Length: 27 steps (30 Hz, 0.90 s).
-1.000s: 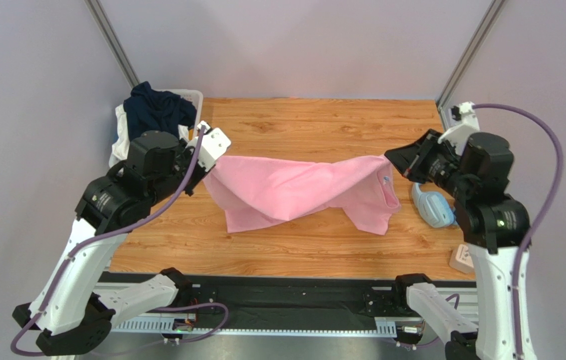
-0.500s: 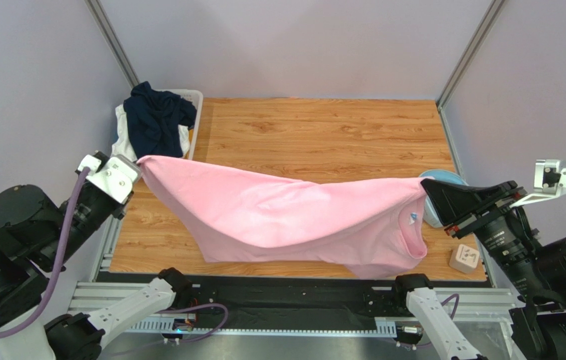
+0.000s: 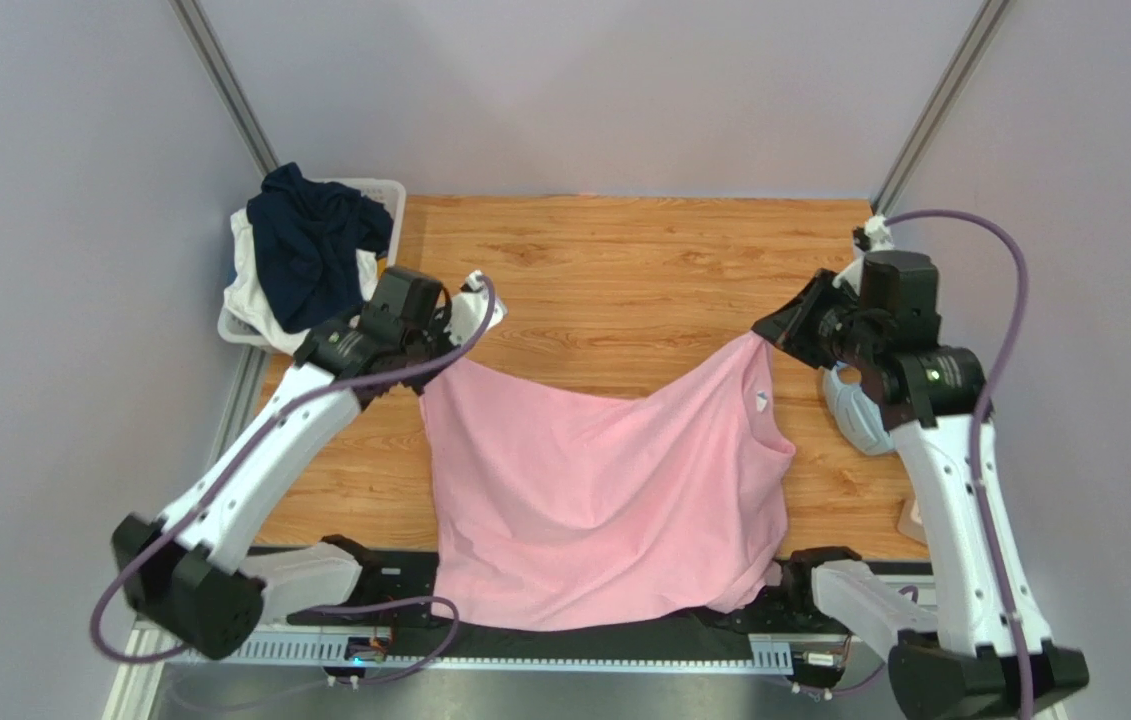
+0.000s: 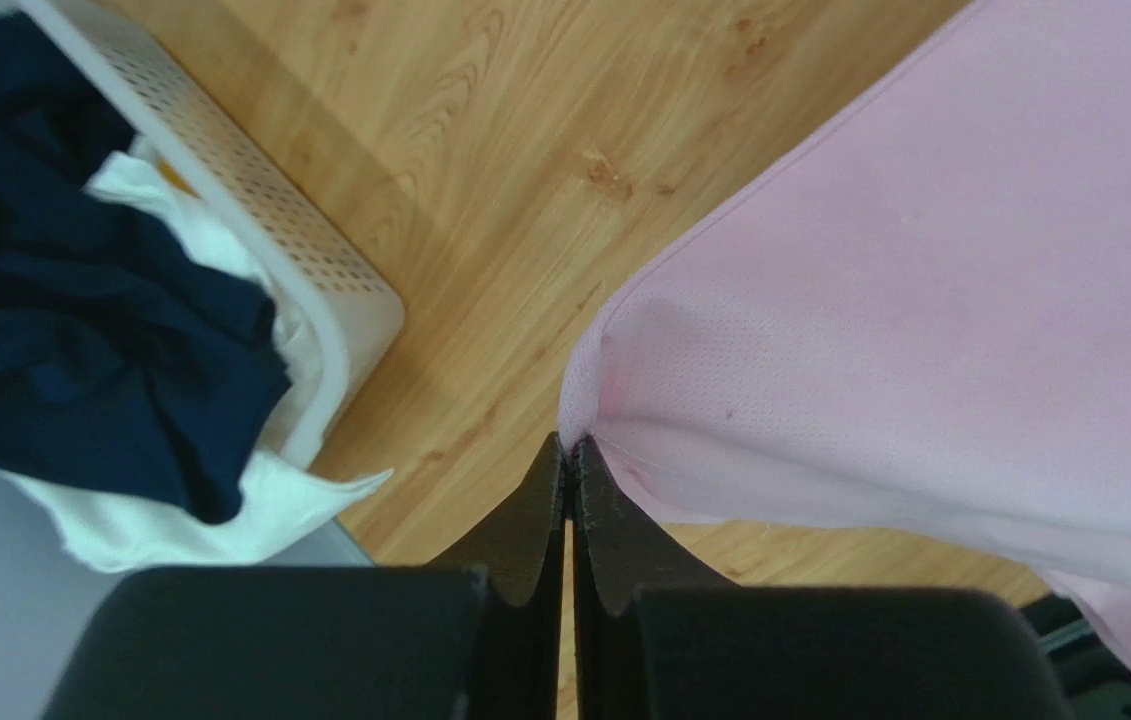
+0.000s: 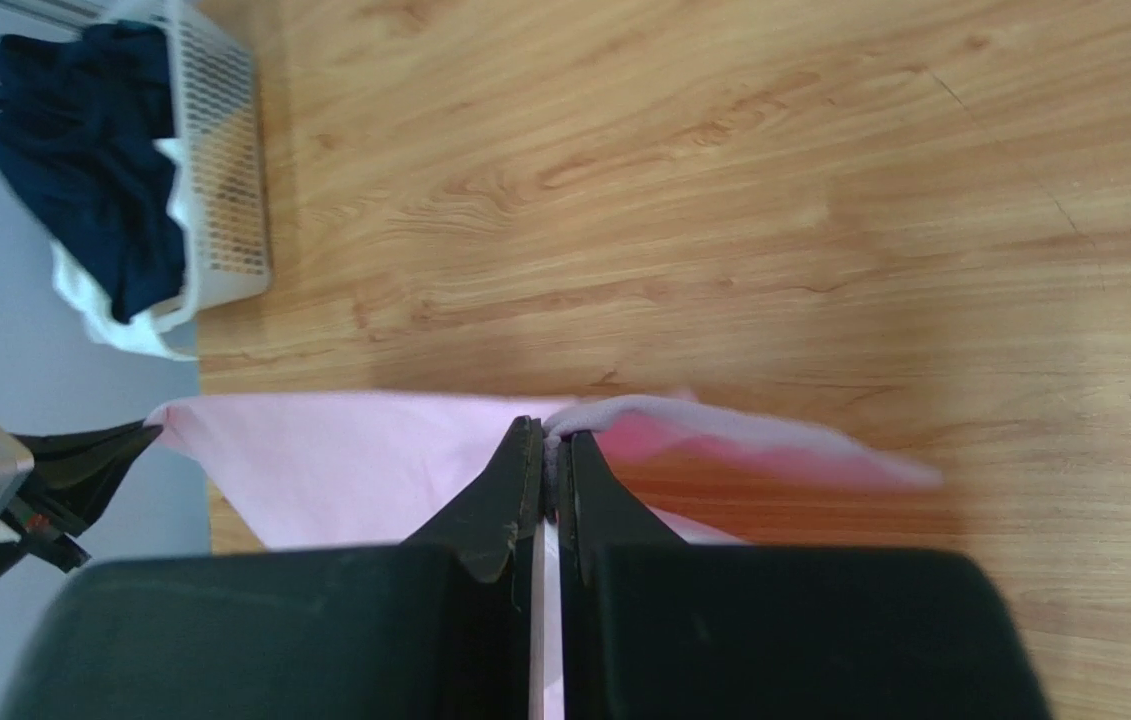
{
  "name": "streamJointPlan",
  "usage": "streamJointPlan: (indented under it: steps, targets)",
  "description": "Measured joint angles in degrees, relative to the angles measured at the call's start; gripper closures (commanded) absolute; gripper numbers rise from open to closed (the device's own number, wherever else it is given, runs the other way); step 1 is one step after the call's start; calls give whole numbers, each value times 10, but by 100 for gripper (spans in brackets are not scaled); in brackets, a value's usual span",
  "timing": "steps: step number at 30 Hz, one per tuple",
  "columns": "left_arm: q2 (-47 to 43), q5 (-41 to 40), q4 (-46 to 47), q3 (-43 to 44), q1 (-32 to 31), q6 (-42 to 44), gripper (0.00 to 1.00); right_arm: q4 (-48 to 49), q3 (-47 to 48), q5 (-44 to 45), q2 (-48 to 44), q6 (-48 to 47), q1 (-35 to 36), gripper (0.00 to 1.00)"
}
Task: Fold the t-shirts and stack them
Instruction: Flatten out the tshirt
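The left claw point(image 4: 568, 450) is pinched tight on one top corner of the pink shirt point(image 3: 601, 495), and the right claw point(image 5: 546, 443) is clamped on the other. The shirt spreads between them over the middle of the table point(image 3: 631, 270), its lower part draping past the near edge. The navy shirt point(image 3: 308, 240) lies heaped in the basket point(image 3: 388, 192) at the far left corner.

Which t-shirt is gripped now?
The light pink cloth t-shirt, pinched by the left claw and right claw; the dark navy cloth t-shirt lies in the white plastic basket.
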Motion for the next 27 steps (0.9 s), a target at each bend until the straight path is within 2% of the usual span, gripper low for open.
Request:
streamJointPlan:
  steps: [2, 5, 9, 10, 15, 16, 19, 23, 27]
  targets:
    - [94, 18, 18, 31, 28, -7, 100, 20, -11, 7, 50, 0, -1, 100]
    - [203, 37, 47, 115, 107, -20, 100, 41, -23, 16, 87, 0, -3, 100]
    - [241, 35, 102, 146, 140, -23, 100, 66, -55, 26, 75, 0, -5, 100]
    - [240, 35, 110, 142, 140, -23, 100, 74, -67, 28, 69, 0, -7, 96]
    - [243, 43, 132, 109, 137, -28, 100, 85, -130, 37, 81, -1, -11, 57]
    - [246, 45, 132, 104, 137, -30, 100, 85, -136, 39, 93, 0, -11, 41]
    - [260, 50, 132, 98, 137, -32, 100, 94, -139, 43, 164, -7, -11, 36]
    - [288, 52, 140, 98, 137, -33, 100, 106, -117, 45, 277, -9, -12, 37]
    - [333, 45, 141, 117, 137, -33, 100, 106, -18, 42, 381, -9, -13, 37]
